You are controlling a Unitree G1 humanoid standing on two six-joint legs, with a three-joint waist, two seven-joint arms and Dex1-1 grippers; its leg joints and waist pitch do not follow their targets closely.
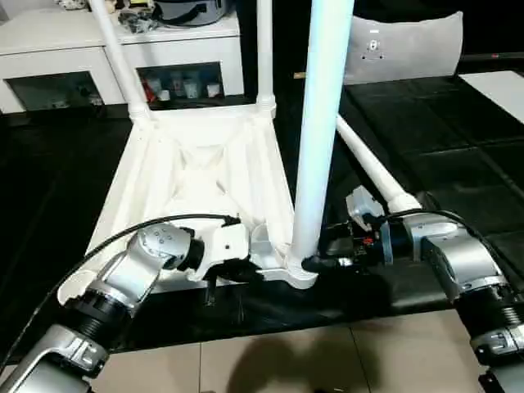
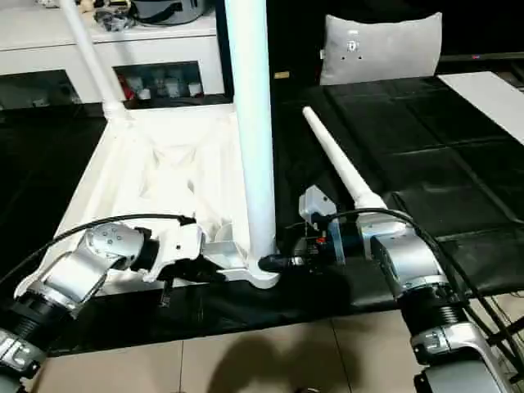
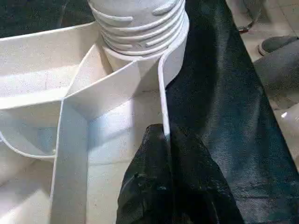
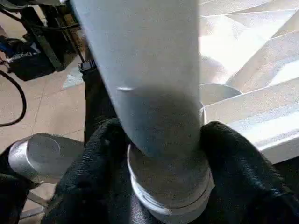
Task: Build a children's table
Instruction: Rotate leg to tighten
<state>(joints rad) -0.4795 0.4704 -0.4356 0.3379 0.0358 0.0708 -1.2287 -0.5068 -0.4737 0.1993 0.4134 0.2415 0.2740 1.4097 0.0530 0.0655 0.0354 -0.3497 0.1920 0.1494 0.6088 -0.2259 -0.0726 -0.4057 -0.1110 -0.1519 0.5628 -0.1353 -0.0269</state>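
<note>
— White table top (image 1: 205,176) lies upside down on the black mat (image 1: 458,164); where's the near leg (image 1: 321,131)?
— Upright in the corner socket. Left claw (image 3: 166,186) pinches the rim; right claw (image 4: 163,163) straddles the leg's base. No legible writing.
</note>
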